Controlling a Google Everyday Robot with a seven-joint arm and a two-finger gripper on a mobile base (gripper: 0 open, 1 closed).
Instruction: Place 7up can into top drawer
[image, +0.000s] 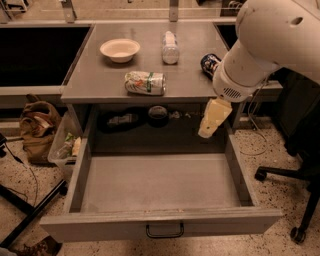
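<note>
1. Speckled flooring is spreading around a grey table, whose top drawer is standing pulled fully out toward the camera.
2. Hanging below the table's right front edge, the cream-coloured gripper is pointing down over the drawer's right rear corner, near the right wall; whether it is released or clenched cannot be told from this angle.
3. Above it, the bulky white arm is reaching in from the upper right and covering part of the tabletop's right edge.
4. Just beside the arm's wrist, a dark blue can is lying on its side on the tabletop.
5. Farther left, the 7up can is lying on its side near the front edge of the tabletop, well apart from the gripper and outside the drawer.
6. Behind it, a clear bottle is lying down and a pale bowl is sitting upright to its left.
7. On the drawer's front panel, a dark pull handle is sitting at the centre.
8. At the left of the table, a brown bag is slumping on the floor, and at the far right a dark office chair is standing.
</note>
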